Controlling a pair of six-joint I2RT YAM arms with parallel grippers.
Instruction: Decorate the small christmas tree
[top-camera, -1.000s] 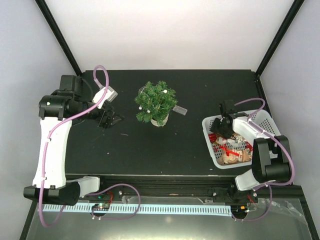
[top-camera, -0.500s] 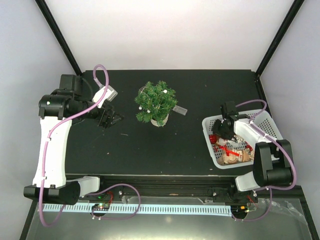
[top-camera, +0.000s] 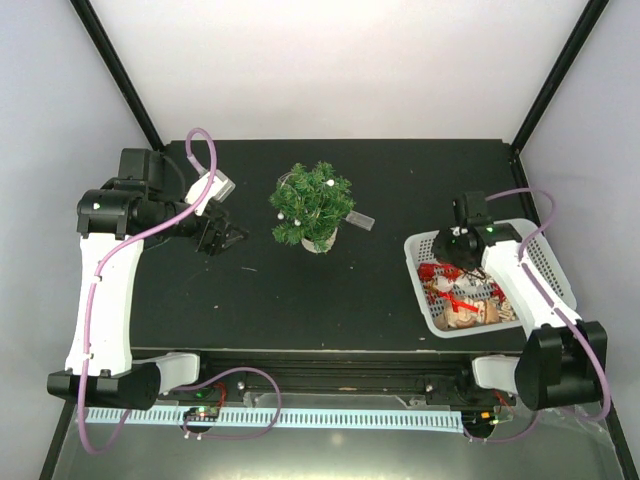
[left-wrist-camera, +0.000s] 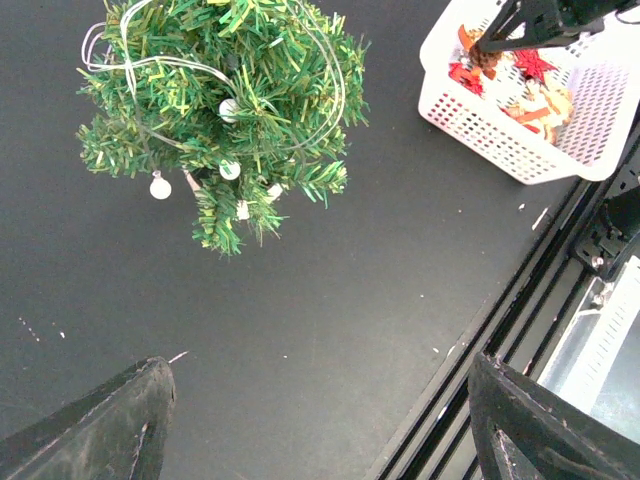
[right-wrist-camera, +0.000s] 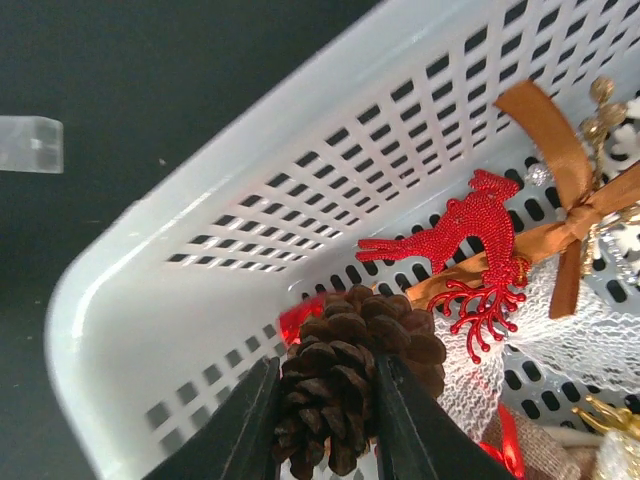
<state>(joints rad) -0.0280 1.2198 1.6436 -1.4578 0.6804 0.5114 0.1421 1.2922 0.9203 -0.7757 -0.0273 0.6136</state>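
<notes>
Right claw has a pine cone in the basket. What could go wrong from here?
The right claw pinches the pine cone by its scales, so it may slip on lifting. The red reindeer lies right beside the cone and might snag and come along. The tree stands in a small pot; pushing the cone in could tip it.

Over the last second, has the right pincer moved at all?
Yes. The right pincer, gripping a pine cone, has moved almost straight up, still near the white basket's back-left corner.

Bright, even overhead light (shadows faint), pictures mostly sharp.
</notes>
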